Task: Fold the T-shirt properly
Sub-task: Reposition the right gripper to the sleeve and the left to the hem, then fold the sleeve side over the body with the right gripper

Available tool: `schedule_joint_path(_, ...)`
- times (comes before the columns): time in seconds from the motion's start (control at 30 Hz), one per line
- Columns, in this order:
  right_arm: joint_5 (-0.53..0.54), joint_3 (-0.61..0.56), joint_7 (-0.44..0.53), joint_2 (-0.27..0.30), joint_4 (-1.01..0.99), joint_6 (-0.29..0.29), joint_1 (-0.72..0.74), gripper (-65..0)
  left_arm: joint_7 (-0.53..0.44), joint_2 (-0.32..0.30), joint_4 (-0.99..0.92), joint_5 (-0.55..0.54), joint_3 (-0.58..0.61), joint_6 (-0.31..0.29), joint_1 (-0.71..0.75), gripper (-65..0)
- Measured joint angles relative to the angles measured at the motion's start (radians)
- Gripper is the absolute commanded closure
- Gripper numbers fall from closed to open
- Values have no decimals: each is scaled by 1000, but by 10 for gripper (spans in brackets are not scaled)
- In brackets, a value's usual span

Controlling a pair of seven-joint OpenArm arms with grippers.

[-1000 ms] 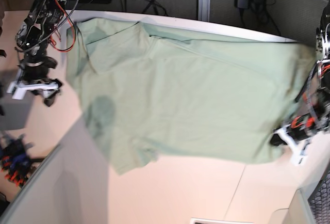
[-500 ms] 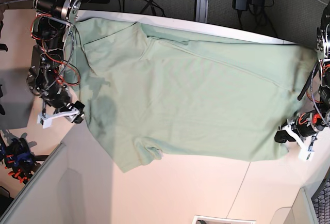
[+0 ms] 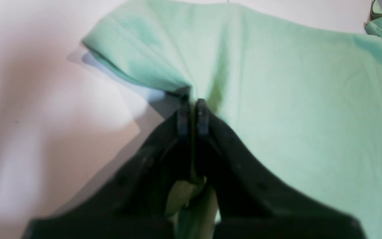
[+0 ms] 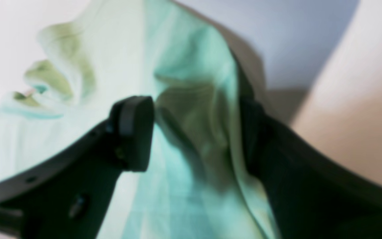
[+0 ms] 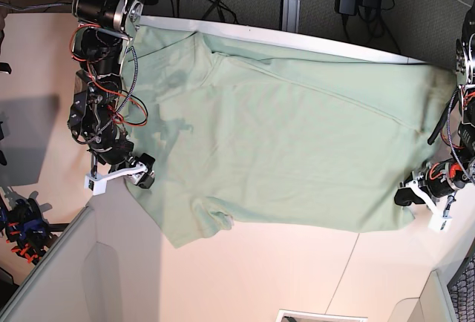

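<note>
While the shirt (image 5: 297,136) lies spread flat across the table (image 5: 252,277), each arm works one edge of it. The left gripper (image 3: 192,114) has its jaws pressed together on a pinch of the hem, cloth showing between them in the left wrist view. The right gripper (image 4: 194,132) stands with jaws apart astride a raised fold of the cloth's edge, not yet clamped. Risk, as judged: if the right jaws shut on too thin a fold, or on one layer only, that side may slip on lifting; the fold would then skew, and the left pinch would drag the shirt askew.
</note>
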Motion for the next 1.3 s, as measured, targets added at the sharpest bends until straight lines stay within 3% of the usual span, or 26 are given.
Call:
schedule_joint_path(0.07, -29, 0, 5, 1, 2, 0, 0, -255, 0, 0, 0, -1, 0, 0, 0, 0)
schedule_joint_path(0.13, -43, 0, 32, 0, 2, -1, -4, -55, 14, 0, 0, -24, 0, 0, 0, 0)
schedule_joint_path(0.17, -46, 0, 41, 0, 2, -2, -6, 0, 28, 0, 0, -42, 0, 0, 0, 0)
schedule_joint_path(0.43, -50, 0, 48, 0, 23, 0, -12, 0, 80, -27, -2, -131, 1, 1, 6, 0)
schedule_joint_path(0.57, -53, 0, -12, 6, 145, 0, -40, 0, 94, -71, -4, -193, 1, 4, 11, 0)
schedule_joint_path(0.7, -43, 0, -58, 16, 317, 9, -110, 0, 222, -100, 30, -299, 2, 5, 12, 0)
schedule_joint_path(0.8, 6, -1, -82, 34, 412, 9, -188, 0, 337, -112, 124, -410, 5, 6, 26, 0)
schedule_joint_path(0.97, 3, 0, -90, 56, 537, 6, -318, 0, 475, -148, 353, -526, 5, 5, 116, 0)
schedule_joint_path(1.3, 7, 81, -91, 82, 661, 11, -456, 0, 493, -210, 734, -509, 6, 5, 389, 0)
